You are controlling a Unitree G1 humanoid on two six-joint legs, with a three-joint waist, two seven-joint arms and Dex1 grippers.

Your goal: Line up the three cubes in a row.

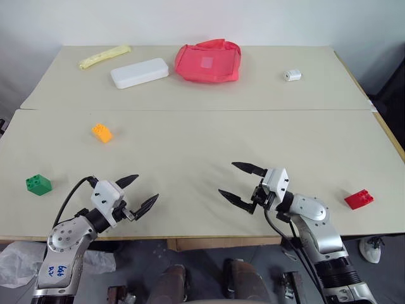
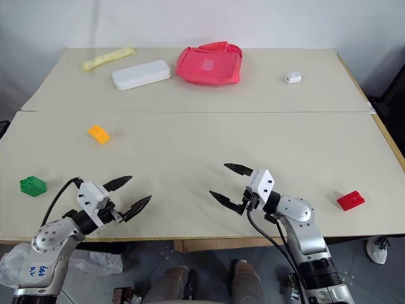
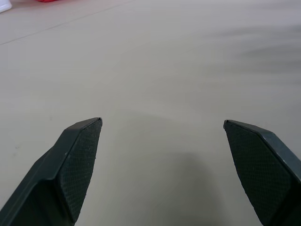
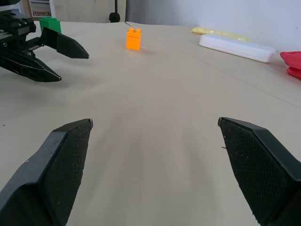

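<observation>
Cubes scattered, none in a row yet: green cube [image 1: 38,184] at near left of table [image 1: 190,145], orange cube [image 1: 102,132] further in on the left, red cube [image 1: 359,199] at near right edge. All well apart.

Left gripper [image 1: 137,192] wide, empty, near edge, right of green. Right gripper [image 1: 242,183] wide, empty, near centre, pointing left, well left of red.

Judgement: nothing grasped; first pick is pending. Sensible plan: leave orange as anchor, left arm takes green, right arm takes red. Approach each from above, jaws square to the flat sides, not the studs; set down beside one another, evenly spaced.

Writing: blue handwritten marks on left forearm, unreadable. No labels legible on the far-side clutter
</observation>
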